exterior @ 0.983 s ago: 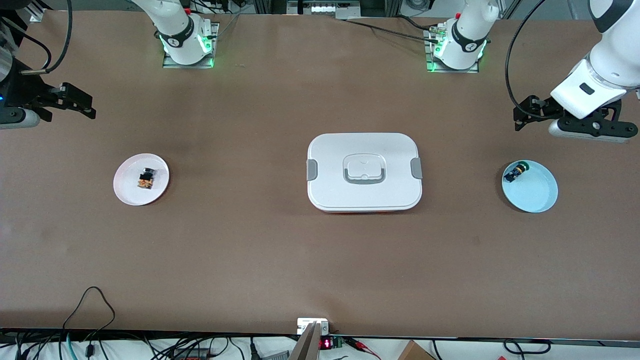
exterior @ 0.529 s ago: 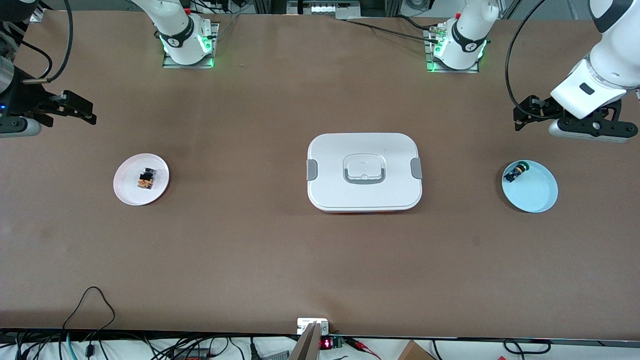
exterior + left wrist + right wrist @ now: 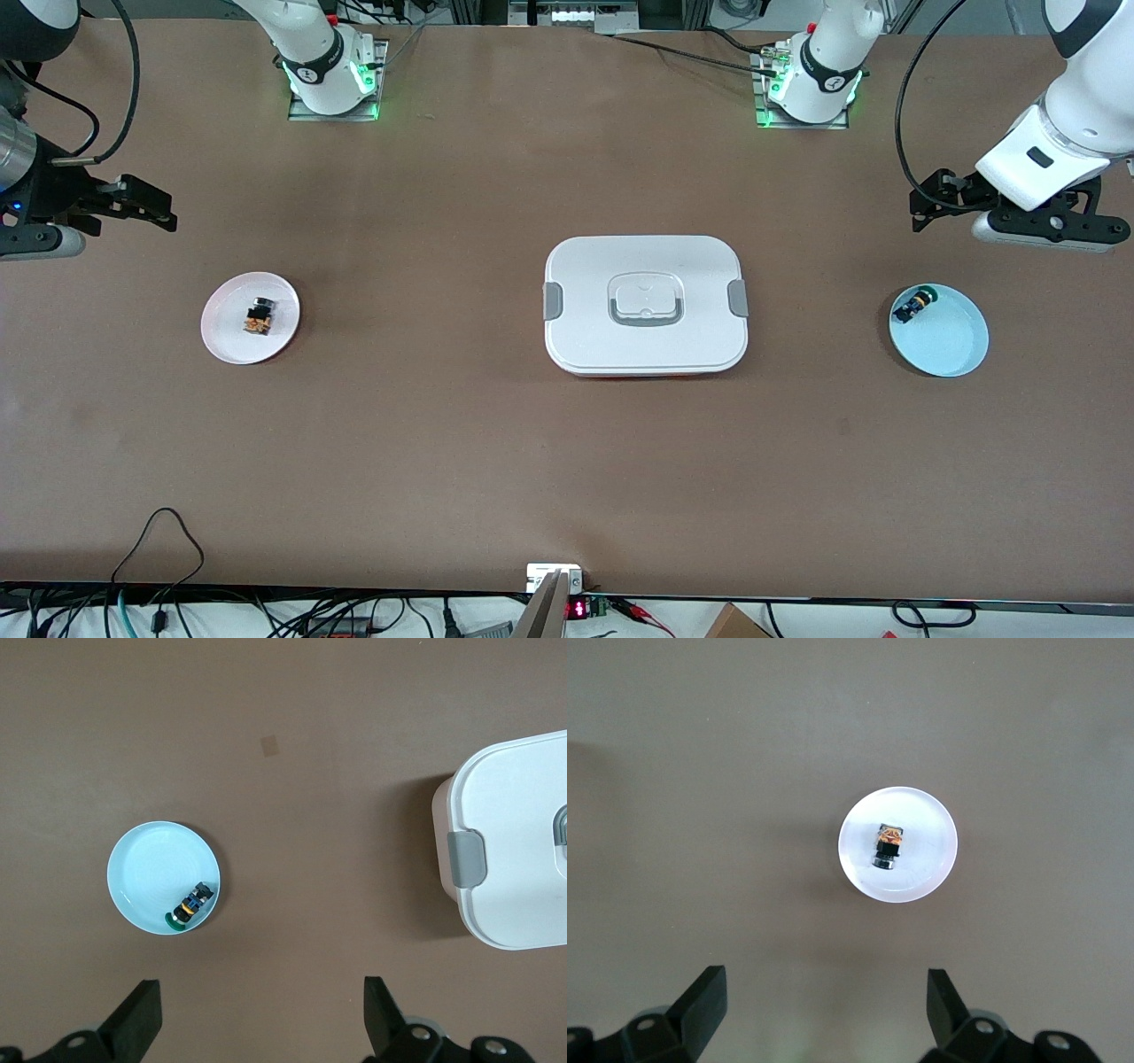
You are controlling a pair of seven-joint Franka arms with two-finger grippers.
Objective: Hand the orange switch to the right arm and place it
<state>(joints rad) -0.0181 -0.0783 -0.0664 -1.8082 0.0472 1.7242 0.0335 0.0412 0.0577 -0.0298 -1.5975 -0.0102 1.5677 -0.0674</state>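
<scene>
- Front view shows me one change from the earlier frames: the right gripper has slid a little toward the table's middle and its wrist sits lower in the view. It hangs over bare table at the right arm's end, farther from the front camera than the white plate.
- Right gripper's fingers stand wide apart with nothing between them, looking down on the white plate.
- I see the orange switch lying on that white plate, unmoved from the earlier frames; in the right wrist view the orange switch lies on its side near the plate's middle.
- Left gripper waits where it was, over the table at the left arm's end, above the blue plate. Its fingers are spread wide and empty.
- A green-capped switch rests at the edge of the blue plate; the left wrist view shows that switch against the rim of the blue plate.
- A closed white box with grey side latches and a grey handle sits mid-table, between the two plates.
- The table is a plain brown surface. Both arm bases glow green along the edge by the robots, and cables trail along the edge nearest the camera.
- I can read no labels; a small red display at the near edge is too small to make out.
</scene>
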